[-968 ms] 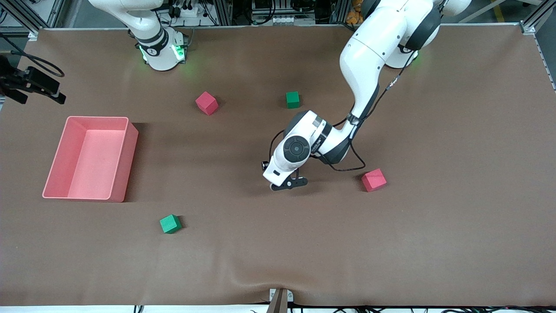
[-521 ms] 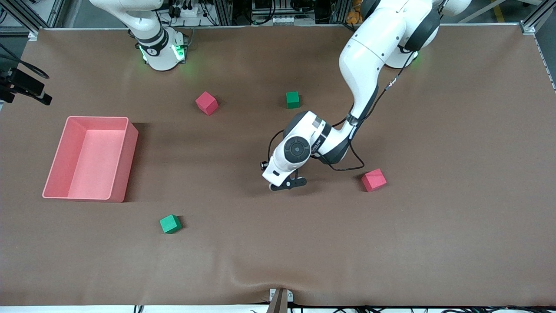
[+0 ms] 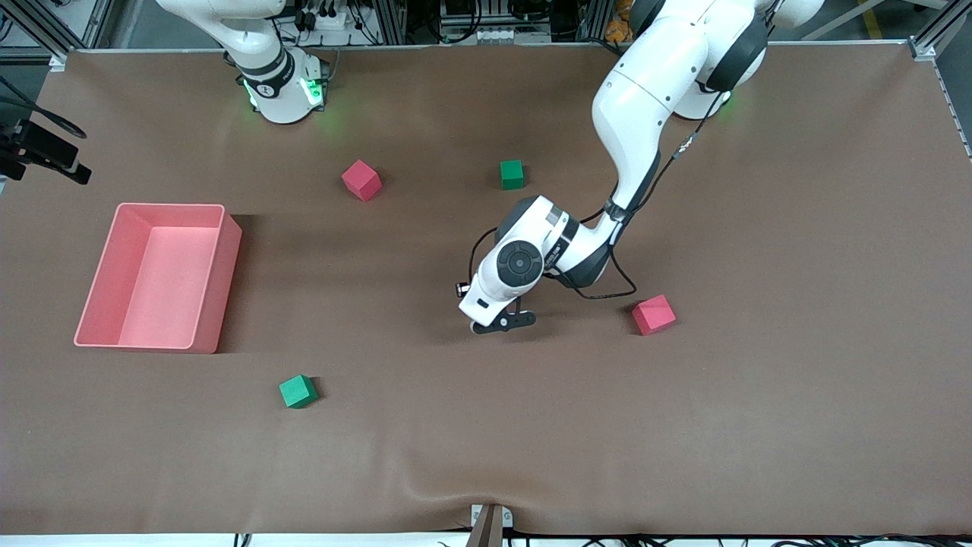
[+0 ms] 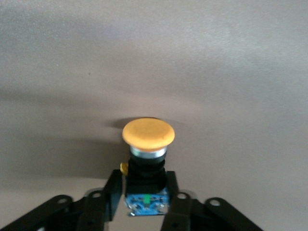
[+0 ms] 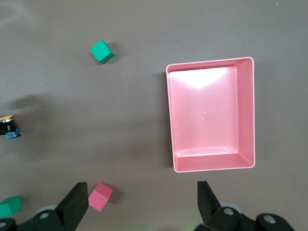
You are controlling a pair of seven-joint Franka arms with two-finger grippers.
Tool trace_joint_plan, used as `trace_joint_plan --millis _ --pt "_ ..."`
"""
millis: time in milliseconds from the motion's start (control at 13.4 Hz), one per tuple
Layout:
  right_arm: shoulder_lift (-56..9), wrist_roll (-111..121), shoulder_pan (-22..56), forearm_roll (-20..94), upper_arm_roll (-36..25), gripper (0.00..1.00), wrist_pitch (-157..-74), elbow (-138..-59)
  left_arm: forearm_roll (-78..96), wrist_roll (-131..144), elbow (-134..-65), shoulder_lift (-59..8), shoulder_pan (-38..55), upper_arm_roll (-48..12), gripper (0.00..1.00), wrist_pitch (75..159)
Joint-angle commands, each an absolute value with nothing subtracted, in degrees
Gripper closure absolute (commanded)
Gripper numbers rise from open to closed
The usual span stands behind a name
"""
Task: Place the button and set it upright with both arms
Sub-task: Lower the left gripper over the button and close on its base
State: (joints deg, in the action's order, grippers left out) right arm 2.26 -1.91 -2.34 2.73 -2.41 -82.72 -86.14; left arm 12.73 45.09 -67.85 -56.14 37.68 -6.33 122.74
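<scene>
The button has an orange cap, a black body and a blue terminal end. My left gripper is shut on its black body, cap pointing away from the fingers, low over the brown table. In the front view the left gripper is at mid-table and hides the button. The button's edge also shows in the right wrist view. My right gripper is open and empty, high above the table near the pink bin; it also shows at the front view's edge.
The pink bin stands toward the right arm's end. A red cube and a green cube lie nearer the bases. Another red cube lies beside the left gripper. Another green cube lies nearer the front camera.
My right gripper has drifted outward toward the right arm's end of the table. My left gripper, shut on the button, has barely shifted.
</scene>
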Motion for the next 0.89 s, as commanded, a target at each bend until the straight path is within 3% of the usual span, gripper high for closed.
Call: trace_joint_plan --millis 0,149,819 --pt "1.76 -1.85 -2.99 0.88 -1.76 0.0 -81.91 -85.34 14.15 44.03 -66.45 -57.48 37.79 -6.06 0.87 123.22" --pt "1.76 -1.85 -2.73 0.79 -1.58 0.0 -81.91 -85.34 14.85 44.29 -66.53 -57.22 37.88 -5.89 1.0 123.22" --pt "1.32 -2.64 -0.61 -1.32 -1.49 0.0 -82.53 -85.43 14.41 47.46 -66.62 -54.5 40.34 -0.8 1.0 124.98"
